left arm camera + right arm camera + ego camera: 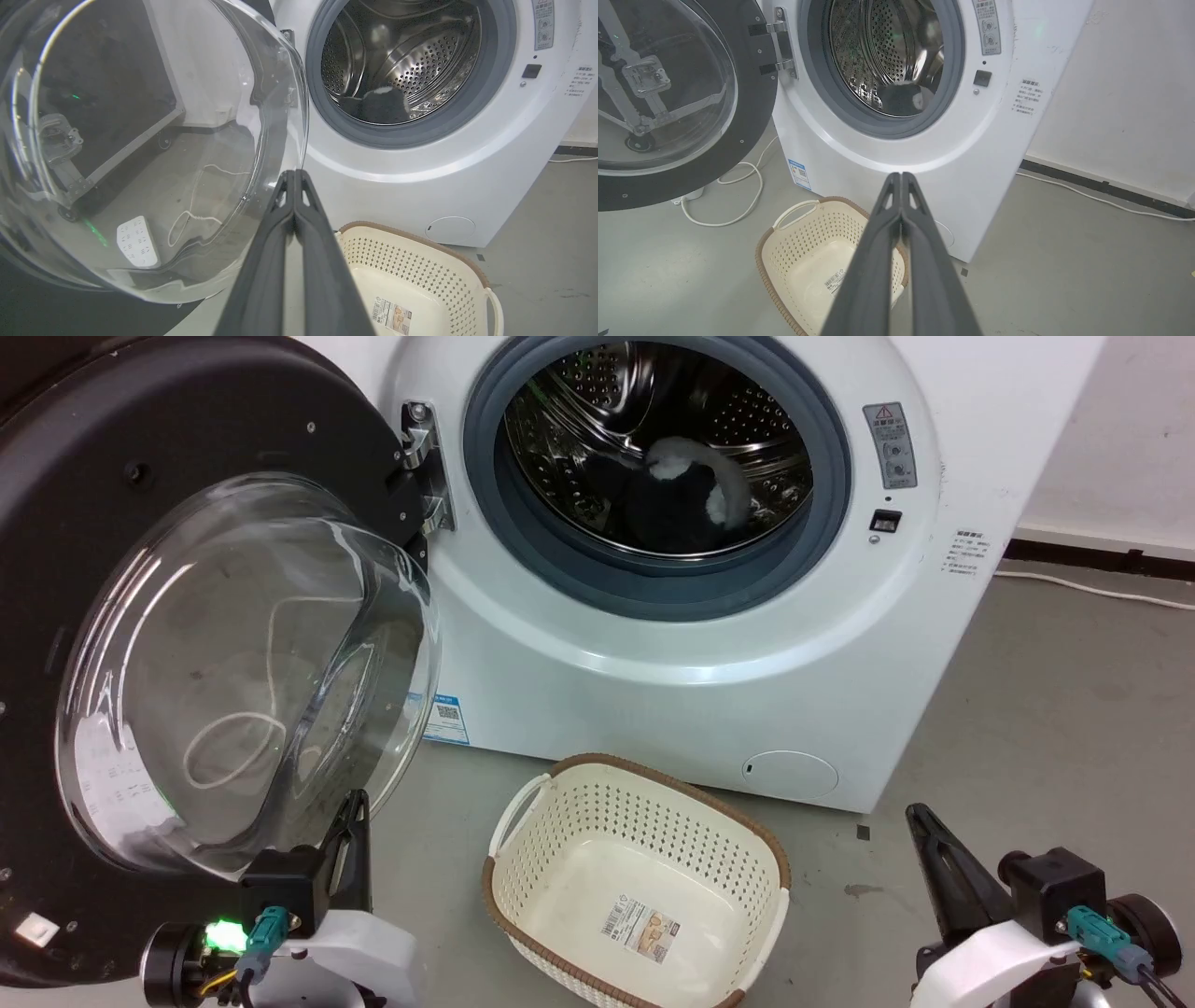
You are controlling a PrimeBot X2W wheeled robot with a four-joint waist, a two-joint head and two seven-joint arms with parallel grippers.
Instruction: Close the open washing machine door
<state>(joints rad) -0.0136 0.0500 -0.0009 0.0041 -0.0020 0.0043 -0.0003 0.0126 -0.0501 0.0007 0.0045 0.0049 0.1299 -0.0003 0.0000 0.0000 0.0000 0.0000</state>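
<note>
Showed one washing machine door (215, 663) swung wide open at frame left, hinged to one white washing machine (672, 663) at centre. Judged door heavy, stiff, with slippery, breakable glass (280, 616); best pushed on the black rim (28, 644) far from the hinge (425, 467). Counted two grippers: left gripper (353, 821) at lower left just beside the glass, right gripper (934, 859) at lower right, jaws of each clenched on nothing. Counted one basket (560, 840) at bottom centre.

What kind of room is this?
Probably a laundry room: a white washing machine with its round door open, dark clothes inside, and a cream laundry basket on the grey floor.
</note>
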